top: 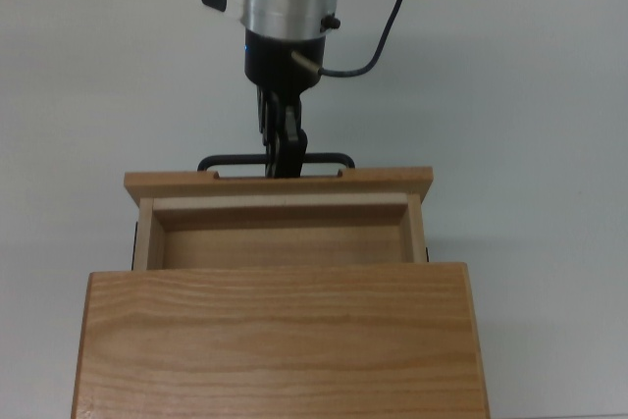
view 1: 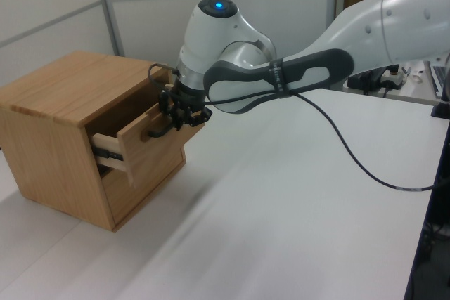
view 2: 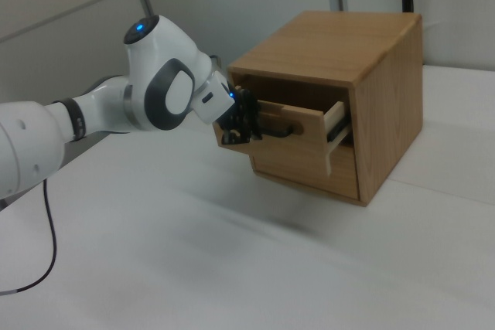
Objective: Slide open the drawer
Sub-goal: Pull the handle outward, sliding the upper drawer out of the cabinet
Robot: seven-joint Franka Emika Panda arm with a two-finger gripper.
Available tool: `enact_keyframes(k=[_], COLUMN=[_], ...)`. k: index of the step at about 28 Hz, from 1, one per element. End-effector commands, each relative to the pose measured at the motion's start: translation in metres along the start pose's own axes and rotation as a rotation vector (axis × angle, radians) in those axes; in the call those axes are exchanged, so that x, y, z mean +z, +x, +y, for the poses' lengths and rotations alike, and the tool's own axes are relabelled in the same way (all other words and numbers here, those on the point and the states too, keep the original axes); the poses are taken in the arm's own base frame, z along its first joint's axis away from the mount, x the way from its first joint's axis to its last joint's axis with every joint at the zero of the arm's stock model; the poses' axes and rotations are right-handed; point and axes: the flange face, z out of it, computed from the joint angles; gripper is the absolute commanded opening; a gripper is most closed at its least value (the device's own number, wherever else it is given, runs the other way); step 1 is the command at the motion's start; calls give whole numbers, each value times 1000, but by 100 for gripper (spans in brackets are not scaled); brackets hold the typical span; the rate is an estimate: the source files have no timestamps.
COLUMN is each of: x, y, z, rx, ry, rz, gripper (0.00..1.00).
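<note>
White table (top: pixel 530 95), arm level, claw (top: pixel 280 159) gripping drawer (top: pixel 280 213) handle (top: pixel 235 160)

One robot arm (view 1: pixel 295 79) was there, with one gripper (top: pixel 281 166) at its end. One wooden cabinet (view 1: pixel 53 114) stood on one white table (view 1: pixel 295 201). Drawers: two counted, one upper drawer (top: pixel 280 233) pulled out right at the gripper, and one lower drawer front (view 1: pixel 151 177) beneath the gripper, flush. One black bar handle (top: pixel 277 159) seen, at the gripper's tips. One black cable (view 1: pixel 351 156) hung off the arm.
</note>
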Motion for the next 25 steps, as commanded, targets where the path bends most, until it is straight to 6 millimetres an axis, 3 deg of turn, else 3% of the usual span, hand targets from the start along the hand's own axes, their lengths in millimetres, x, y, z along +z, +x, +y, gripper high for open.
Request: enact_keyframes(k=[1,15,25], x=[-57,-63,-77], y=[-8,-18,-34], z=[16,66,83], rx=[-41,-59,-78], ry=[28,-57,-65], rz=[16,20,13], gripper=[0,0,0])
